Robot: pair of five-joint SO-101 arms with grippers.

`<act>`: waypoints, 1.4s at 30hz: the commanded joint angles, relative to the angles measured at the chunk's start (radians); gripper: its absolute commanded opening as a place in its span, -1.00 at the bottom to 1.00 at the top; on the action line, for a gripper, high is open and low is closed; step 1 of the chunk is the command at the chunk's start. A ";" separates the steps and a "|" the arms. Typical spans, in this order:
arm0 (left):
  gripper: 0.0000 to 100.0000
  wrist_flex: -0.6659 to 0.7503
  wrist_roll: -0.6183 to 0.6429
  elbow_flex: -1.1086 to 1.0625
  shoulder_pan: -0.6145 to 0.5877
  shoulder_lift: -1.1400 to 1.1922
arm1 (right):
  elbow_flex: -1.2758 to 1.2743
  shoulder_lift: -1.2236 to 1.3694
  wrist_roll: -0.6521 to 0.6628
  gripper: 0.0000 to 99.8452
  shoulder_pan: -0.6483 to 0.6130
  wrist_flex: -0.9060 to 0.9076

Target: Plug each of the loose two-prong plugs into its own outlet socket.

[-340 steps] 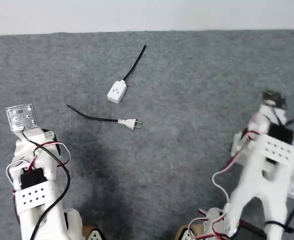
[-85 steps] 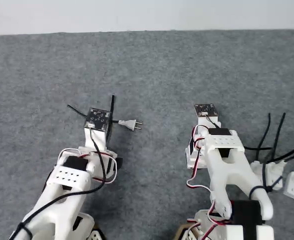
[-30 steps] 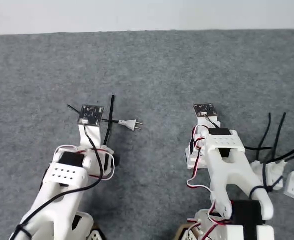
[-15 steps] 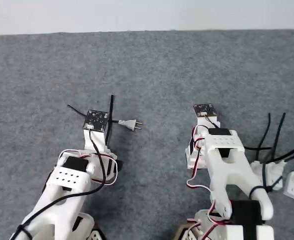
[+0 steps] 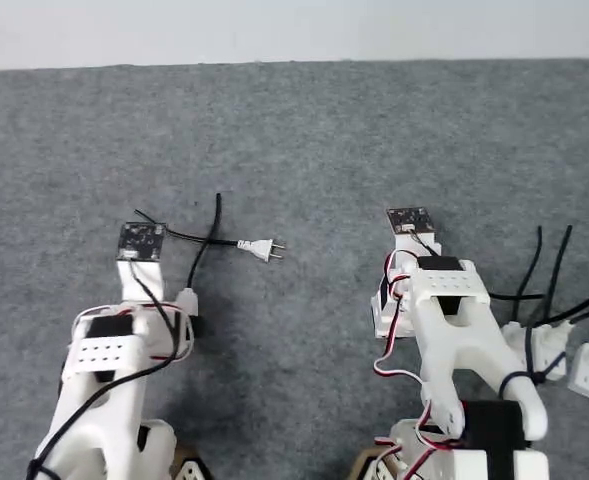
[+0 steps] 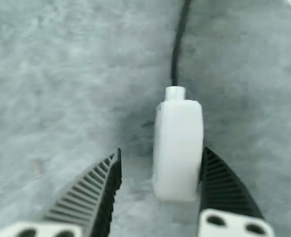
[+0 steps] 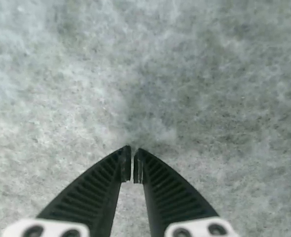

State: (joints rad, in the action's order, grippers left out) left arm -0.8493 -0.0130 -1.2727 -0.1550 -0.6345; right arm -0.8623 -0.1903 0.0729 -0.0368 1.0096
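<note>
A white outlet socket (image 6: 178, 143) with a black cord (image 6: 180, 44) lies on the grey carpet between the fingers of my left gripper (image 6: 160, 154). The gripper is open: the socket touches one finger, and a gap separates it from the other. In the high view the socket (image 5: 186, 299) peeks out beside the left arm (image 5: 109, 350), its cord (image 5: 206, 240) curving away. A loose two-prong plug (image 5: 261, 247) lies just beyond, its thin cord (image 5: 179, 233) trailing left. My right gripper (image 7: 132, 168) is shut on nothing, low over bare carpet.
Several more white sockets (image 5: 534, 345) with black cords (image 5: 564, 265) sit at the right edge beside the right arm (image 5: 449, 310). Bare grey carpet (image 5: 374, 130) stretches to the pale wall at the back.
The left arm has just swung to the left, taking the socket and its cord along. The plug and the right arm have stayed put meanwhile.
</note>
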 commanded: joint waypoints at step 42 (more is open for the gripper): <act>-0.67 -0.009 -0.402 0.111 -0.068 0.000 | 0.005 -0.012 0.014 -0.98 0.012 0.010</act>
State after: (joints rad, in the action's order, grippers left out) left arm -0.8431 -0.3890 -1.2267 -0.2348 -0.6345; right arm -0.8623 -0.1903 0.0729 -0.0368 1.0096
